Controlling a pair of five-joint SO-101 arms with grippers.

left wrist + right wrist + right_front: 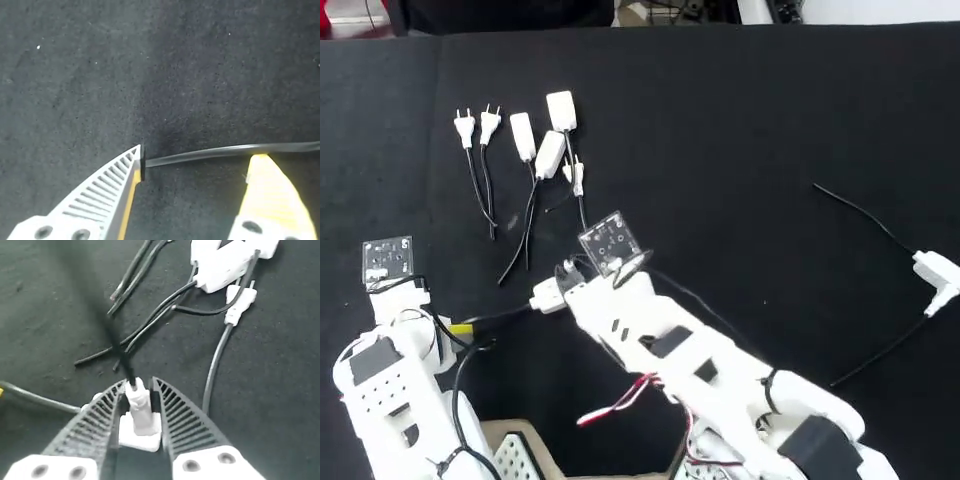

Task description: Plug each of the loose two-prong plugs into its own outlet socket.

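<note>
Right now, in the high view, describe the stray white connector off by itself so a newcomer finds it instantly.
On the black table, the white plugs and sockets cluster at the high view's upper left. Go to the right edge instead: the white connector lies there on a thin black cable. It alone has no neighbours.

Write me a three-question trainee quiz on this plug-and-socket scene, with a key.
1. True or false: the left end effector is clamped shut on a plug.
2. What does the right end effector grip? A) a white plug B) a yellow marker C) nothing
3. Fill in: in the high view, the leftmost loose plug has a ___ cord.
Key: 1 false; 2 A; 3 black.
</note>
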